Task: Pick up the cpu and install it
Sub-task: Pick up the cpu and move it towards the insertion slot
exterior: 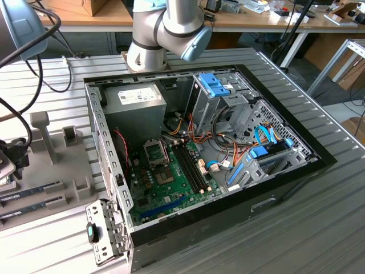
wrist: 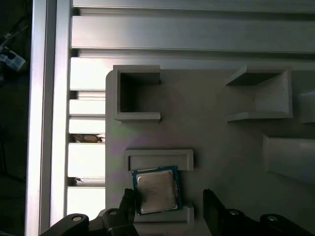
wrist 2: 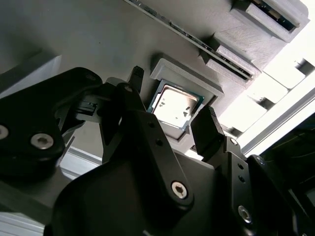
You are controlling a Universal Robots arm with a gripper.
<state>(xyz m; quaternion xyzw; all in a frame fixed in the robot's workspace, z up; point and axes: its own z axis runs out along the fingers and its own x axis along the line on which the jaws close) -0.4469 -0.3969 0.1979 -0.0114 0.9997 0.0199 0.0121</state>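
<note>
The cpu (wrist: 156,190), a small flat square chip with a silvery-grey metal lid and a thin green rim, lies flat in a shallow seat on a pale grey plastic holder plate (wrist: 221,142). In both wrist views it sits between two low raised lips (wrist: 158,158) of that plate, metal lid (wrist 2: 174,109) facing up and turned slightly askew to the seat.

The black gripper (wrist: 170,204) hangs right over the chip, and its fingers (wrist: 212,209) are spread wide, one on each side of it. One finger stands clearly apart from the chip's edge. The other (wrist: 128,200) is just beside the opposite edge, and I cannot tell whether it touches. In the second wrist view the gripper (wrist 2: 173,94) straddles the seat in the same way, nothing clamped between the fingertips.

Beyond the chip, the holder plate carries two open-sided rectangular pockets (wrist: 137,93). The plate rests on a ribbed silver aluminium table (wrist: 51,123).

In the exterior view the holder plate (exterior: 57,171) lies at nine o'clock from the open black computer case (exterior: 285,182), on the exterior view's left. Inside the case is a green motherboard (exterior: 171,182), with a dark square socket (exterior: 155,151) towards its eleven o'clock corner. A grey metal power supply box (exterior: 137,103) sits at twelve o'clock from that socket. The grey-and-blue robot arm (exterior: 171,28) rises at twelve o'clock from the case.
</note>
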